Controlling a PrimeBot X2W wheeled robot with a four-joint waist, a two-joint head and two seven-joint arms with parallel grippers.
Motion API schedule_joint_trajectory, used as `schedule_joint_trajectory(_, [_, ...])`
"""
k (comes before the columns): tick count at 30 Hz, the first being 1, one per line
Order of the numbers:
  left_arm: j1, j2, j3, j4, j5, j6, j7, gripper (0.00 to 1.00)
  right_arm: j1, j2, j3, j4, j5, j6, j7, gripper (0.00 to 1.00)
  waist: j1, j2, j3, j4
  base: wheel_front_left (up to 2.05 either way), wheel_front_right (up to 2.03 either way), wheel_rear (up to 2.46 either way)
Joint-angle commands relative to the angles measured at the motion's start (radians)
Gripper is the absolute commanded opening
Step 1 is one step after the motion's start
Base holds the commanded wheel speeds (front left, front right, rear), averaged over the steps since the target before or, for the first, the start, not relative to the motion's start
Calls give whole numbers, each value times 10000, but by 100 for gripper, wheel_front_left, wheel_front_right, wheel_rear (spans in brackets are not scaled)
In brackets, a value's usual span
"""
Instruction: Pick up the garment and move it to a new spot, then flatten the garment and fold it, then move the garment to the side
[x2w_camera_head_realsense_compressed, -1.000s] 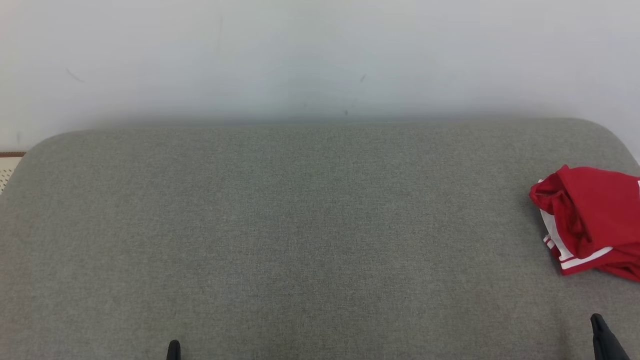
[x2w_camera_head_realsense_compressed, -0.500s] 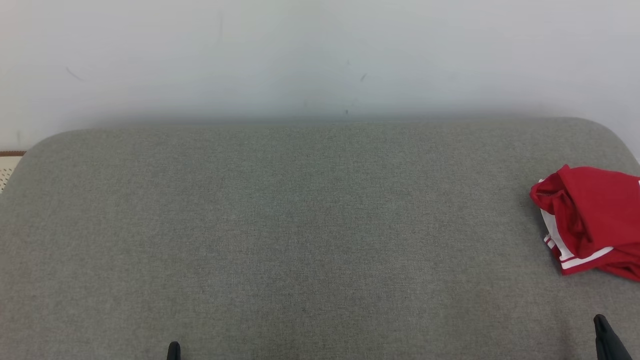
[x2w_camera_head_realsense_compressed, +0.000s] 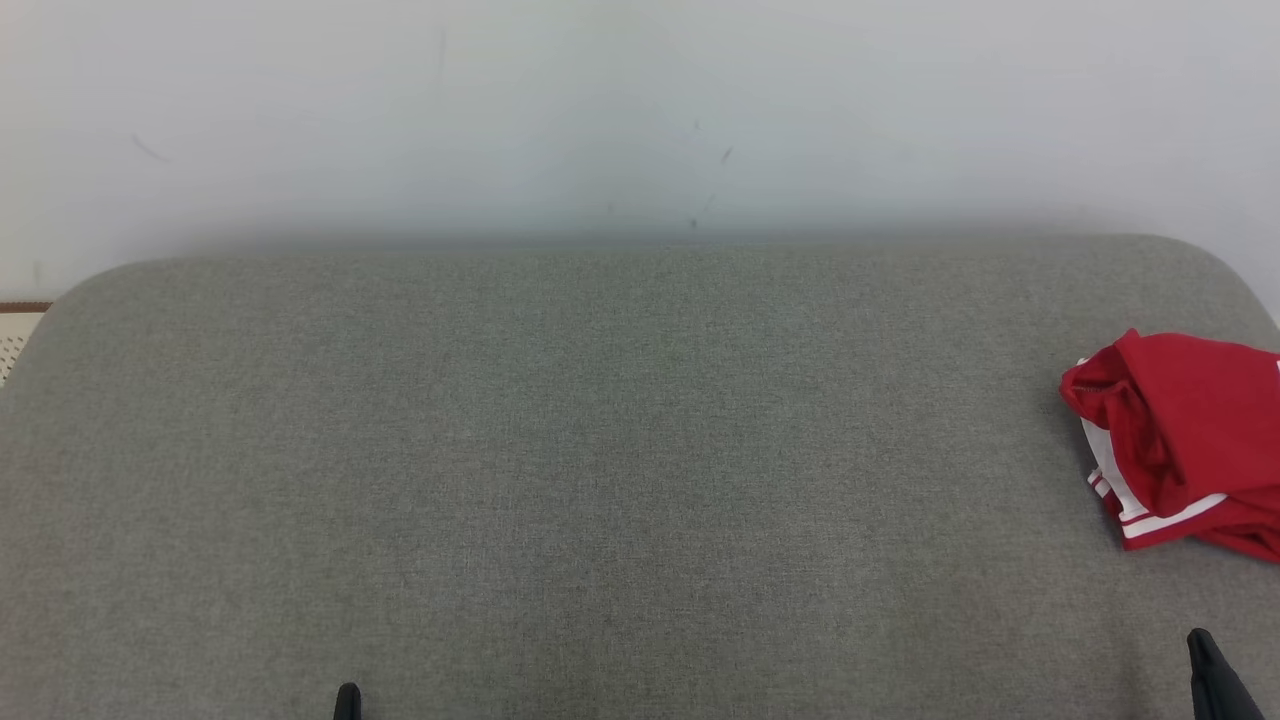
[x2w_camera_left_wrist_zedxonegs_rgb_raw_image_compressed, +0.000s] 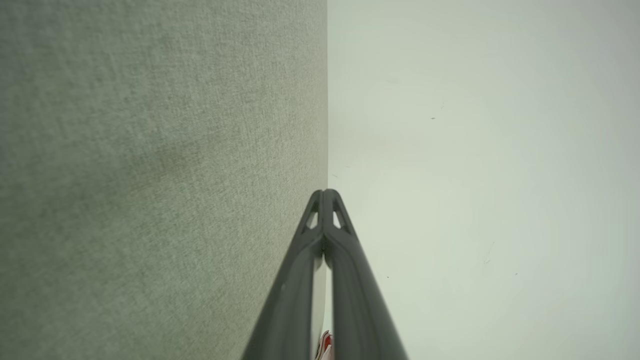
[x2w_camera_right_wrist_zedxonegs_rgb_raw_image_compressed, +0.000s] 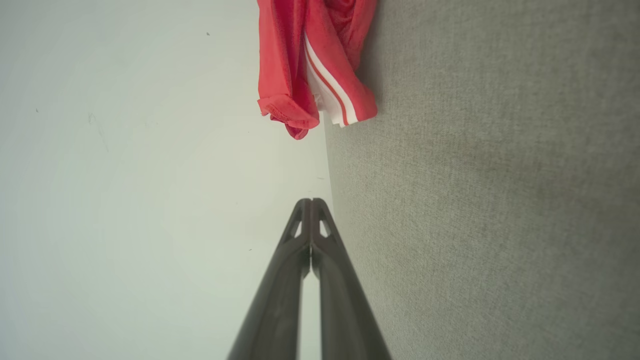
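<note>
A red garment (x2w_camera_head_realsense_compressed: 1185, 440) with white stripes lies bunched at the far right of the grey padded surface (x2w_camera_head_realsense_compressed: 600, 450), partly cut off by the frame edge. The right wrist view shows the garment (x2w_camera_right_wrist_zedxonegs_rgb_raw_image_compressed: 310, 70) ahead of my right gripper (x2w_camera_right_wrist_zedxonegs_rgb_raw_image_compressed: 311, 201), whose fingertips meet, shut and empty. In the head view the right gripper (x2w_camera_head_realsense_compressed: 1200, 645) pokes up at the lower right, below the garment and apart from it. My left gripper (x2w_camera_head_realsense_compressed: 347, 692) shows just its tip at the bottom left; its fingers (x2w_camera_left_wrist_zedxonegs_rgb_raw_image_compressed: 325, 192) are pressed together, holding nothing.
A pale wall (x2w_camera_head_realsense_compressed: 640, 110) rises behind the surface's far edge. The surface has rounded back corners, and a patch of patterned floor (x2w_camera_head_realsense_compressed: 15, 330) shows at the left edge.
</note>
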Motion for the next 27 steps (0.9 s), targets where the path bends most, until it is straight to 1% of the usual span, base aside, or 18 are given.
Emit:
schedule_joint_trajectory(1, [132, 0, 28, -2, -42, -33, 31, 0, -36, 23, -12, 8, 78, -7, 15, 0, 0, 0, 0, 0, 0, 0, 0])
schedule_joint_trajectory(27, [131, 0, 26, -4, -39, -33, 29, 0, -34, 22, -5, 8, 84, -7, 12, 0, 0, 0, 0, 0, 0, 0, 0])
